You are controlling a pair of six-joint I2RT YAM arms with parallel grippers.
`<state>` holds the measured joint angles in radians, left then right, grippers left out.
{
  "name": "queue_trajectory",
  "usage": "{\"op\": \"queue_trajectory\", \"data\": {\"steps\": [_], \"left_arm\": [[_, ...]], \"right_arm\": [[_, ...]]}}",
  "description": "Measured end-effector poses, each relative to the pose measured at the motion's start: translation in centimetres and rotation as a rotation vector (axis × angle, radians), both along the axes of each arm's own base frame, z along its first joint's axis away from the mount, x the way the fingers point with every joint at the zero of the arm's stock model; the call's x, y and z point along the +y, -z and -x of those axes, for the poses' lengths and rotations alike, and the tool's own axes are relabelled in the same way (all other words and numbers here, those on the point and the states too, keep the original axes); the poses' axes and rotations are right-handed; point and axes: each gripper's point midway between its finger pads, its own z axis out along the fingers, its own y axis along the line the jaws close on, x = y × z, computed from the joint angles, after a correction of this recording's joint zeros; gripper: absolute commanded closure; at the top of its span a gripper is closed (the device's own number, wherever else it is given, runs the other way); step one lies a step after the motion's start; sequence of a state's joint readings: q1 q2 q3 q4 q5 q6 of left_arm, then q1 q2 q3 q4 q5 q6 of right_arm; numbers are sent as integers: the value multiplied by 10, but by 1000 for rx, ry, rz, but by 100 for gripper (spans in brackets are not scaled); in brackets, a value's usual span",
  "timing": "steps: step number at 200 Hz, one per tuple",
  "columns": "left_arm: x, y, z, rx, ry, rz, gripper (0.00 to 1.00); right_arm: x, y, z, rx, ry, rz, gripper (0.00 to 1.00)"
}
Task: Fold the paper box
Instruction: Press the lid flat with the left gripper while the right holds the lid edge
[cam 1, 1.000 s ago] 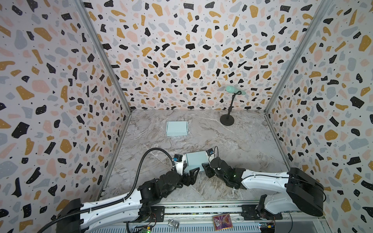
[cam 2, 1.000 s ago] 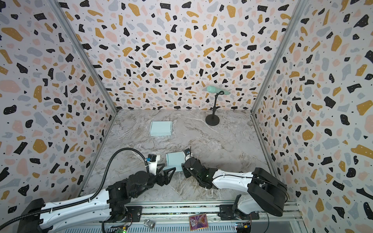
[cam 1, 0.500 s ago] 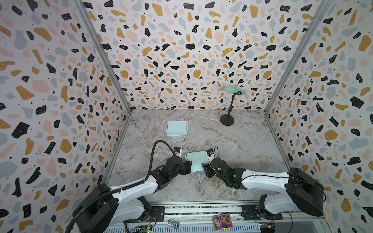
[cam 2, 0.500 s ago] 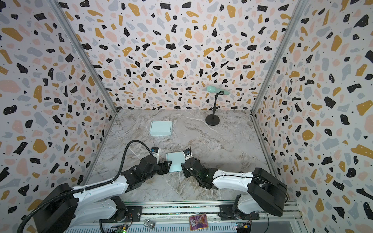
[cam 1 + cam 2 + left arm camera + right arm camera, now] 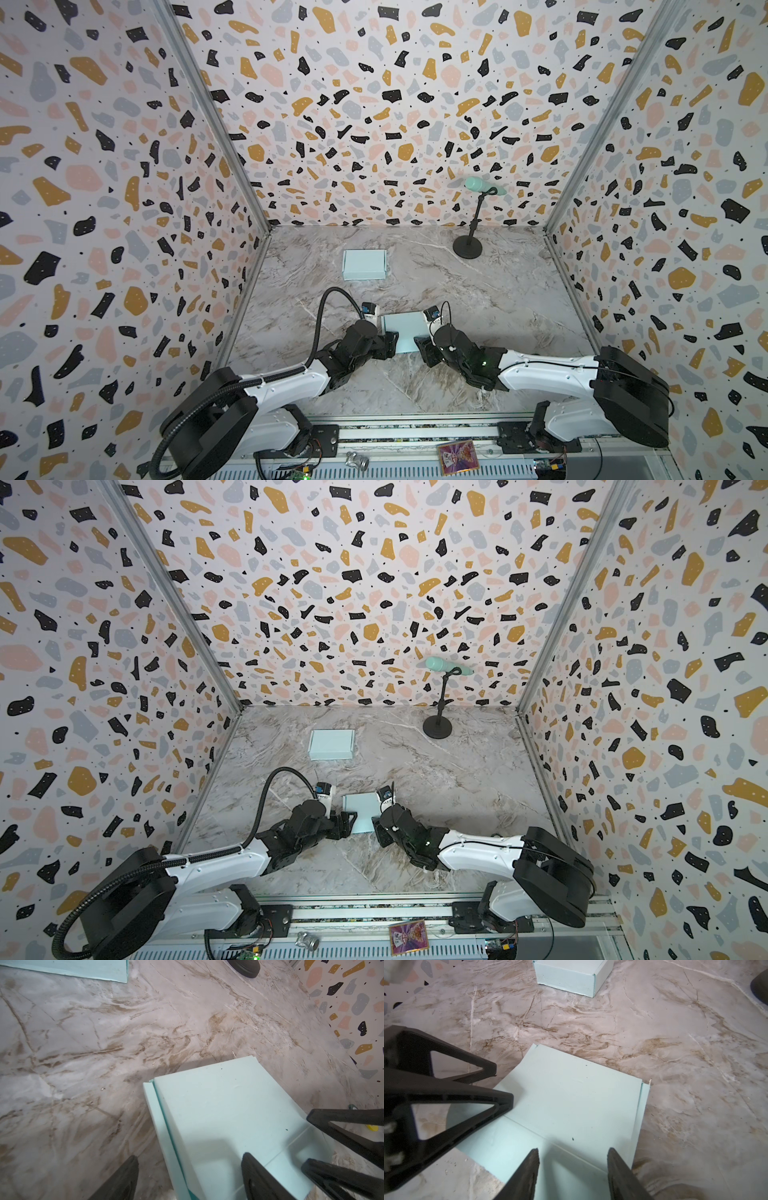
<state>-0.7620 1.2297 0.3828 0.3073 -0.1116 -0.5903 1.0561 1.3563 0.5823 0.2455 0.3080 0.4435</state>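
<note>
Two grippers meet at the near middle of the marble table (image 5: 478,299), with the pale blue paper box (image 5: 405,334) lying flat between them. The left gripper (image 5: 189,1156) has its fingers apart, straddling the box's left edge: one over the table, one over the top panel. The right gripper (image 5: 573,1149) hangs with fingers apart above the box's near right flap. Farther left sits a second, closed box (image 5: 364,264); far right, a black stand (image 5: 468,249).
</note>
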Motion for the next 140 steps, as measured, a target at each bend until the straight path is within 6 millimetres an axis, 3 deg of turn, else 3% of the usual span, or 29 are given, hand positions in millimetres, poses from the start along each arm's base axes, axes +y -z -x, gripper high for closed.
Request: {"op": "queue_trajectory", "data": {"steps": [67, 100, 140], "left_arm": [[1, 8, 2, 0, 3, 2, 22], [0, 8, 1, -4, 5, 3, 22], [-2, 12, 0, 0, 11, 5, 22]], "right_arm": [[1, -24, 2, -3, -46, -17, 39], [-9, -43, -15, -8, -22, -49, 39], [-29, -31, -36, 21, 31, -19, 39]]}}
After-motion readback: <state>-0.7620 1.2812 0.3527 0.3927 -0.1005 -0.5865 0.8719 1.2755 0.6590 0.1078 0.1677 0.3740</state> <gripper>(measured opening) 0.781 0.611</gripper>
